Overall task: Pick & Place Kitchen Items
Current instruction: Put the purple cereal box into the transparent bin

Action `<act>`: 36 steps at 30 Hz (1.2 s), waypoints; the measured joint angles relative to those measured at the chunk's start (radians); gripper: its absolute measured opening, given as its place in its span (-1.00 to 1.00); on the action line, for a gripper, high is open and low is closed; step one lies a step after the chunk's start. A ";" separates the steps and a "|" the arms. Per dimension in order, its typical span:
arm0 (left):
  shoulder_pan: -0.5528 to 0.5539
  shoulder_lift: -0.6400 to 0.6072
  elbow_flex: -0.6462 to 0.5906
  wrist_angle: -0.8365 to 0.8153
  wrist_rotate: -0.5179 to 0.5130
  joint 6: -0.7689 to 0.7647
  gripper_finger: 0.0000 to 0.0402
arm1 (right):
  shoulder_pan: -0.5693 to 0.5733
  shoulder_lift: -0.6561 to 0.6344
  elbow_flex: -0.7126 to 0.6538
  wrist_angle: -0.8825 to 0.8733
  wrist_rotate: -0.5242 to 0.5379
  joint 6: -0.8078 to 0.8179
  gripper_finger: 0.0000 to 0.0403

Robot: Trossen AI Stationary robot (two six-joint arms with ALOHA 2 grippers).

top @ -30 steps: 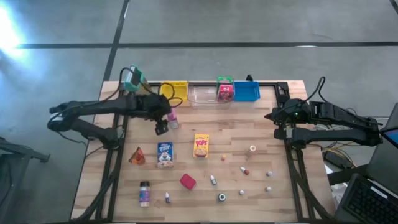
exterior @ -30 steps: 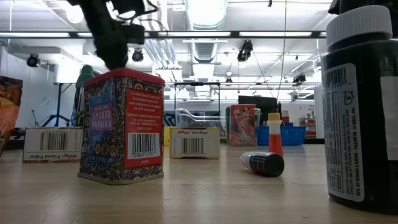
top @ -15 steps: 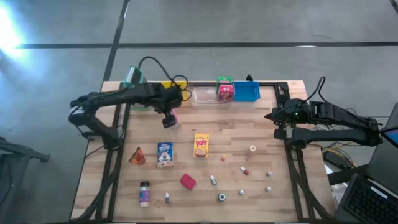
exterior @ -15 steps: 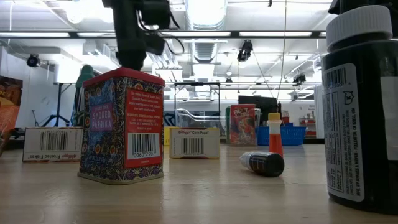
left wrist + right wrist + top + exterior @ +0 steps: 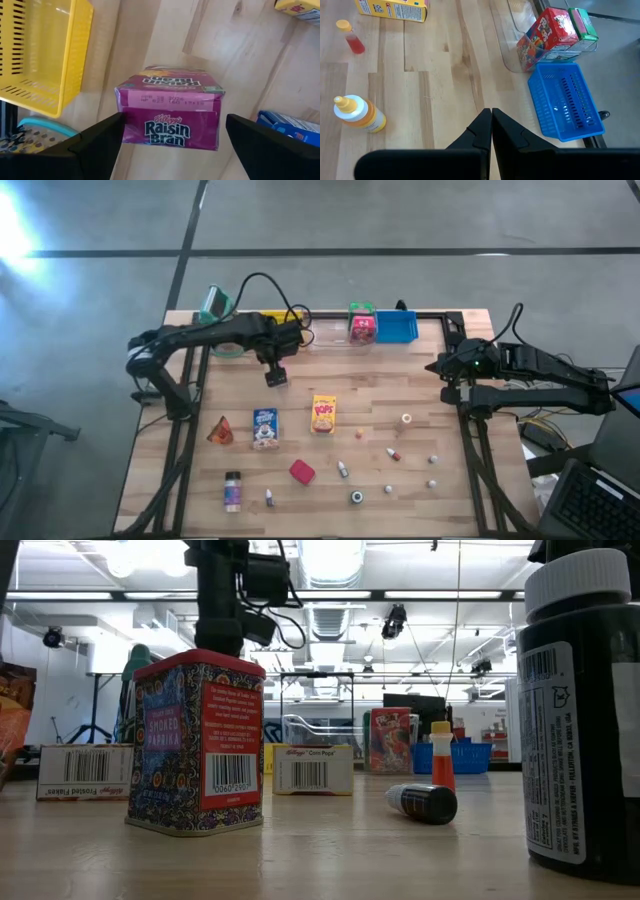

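The left gripper [image 5: 275,373] hangs over the far left part of the table [image 5: 380,410], its fingers [image 5: 95,145] spread wide apart and holding nothing. Straight below it, between the two fingers in the wrist view, stands a pink box [image 5: 170,107] upright on the wood, with the words "Kellogg's Raisin Bran" readable on its side. Just beside this box is the yellow bin [image 5: 40,55], and a corner of a blue box [image 5: 290,127] shows on the other side of it.

The right gripper [image 5: 491,122] waits at the right edge of the table with its fingers pressed together, empty. In front of it are the blue bin [image 5: 565,100] and the clear bin [image 5: 520,35], where a red cereal box [image 5: 545,32] and a green box [image 5: 582,22] stand. A small bottle with yellow cap [image 5: 357,114] stands nearby on the wood.

In the middle of the table are the yellow box [image 5: 323,413], marked "Pops", and a small red bottle with a yellow cap. The low view shows a red tin [image 5: 195,745] marked "Smoked Paprika", and behind it a box marked "Corn Pops" and one marked "Frosted Flakes" [image 5: 85,772]. A large dark bottle [image 5: 580,710] hides the right side of this view.
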 joint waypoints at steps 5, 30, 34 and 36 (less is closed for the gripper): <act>0.006 0.010 -0.002 0.000 -0.001 0.008 0.76 | 0.000 0.000 0.000 0.000 0.000 0.000 -0.96; 0.001 -0.052 0.126 -0.188 -0.038 0.618 0.76 | 0.000 0.000 0.000 0.000 0.000 0.000 -0.96; -0.008 -0.052 0.109 -0.174 -0.046 0.809 0.76 | 0.000 0.000 0.000 0.000 0.000 0.000 -0.96; -0.017 -0.052 0.105 -0.164 -0.047 0.932 0.75 | 0.000 0.000 0.000 0.000 0.000 0.000 -0.96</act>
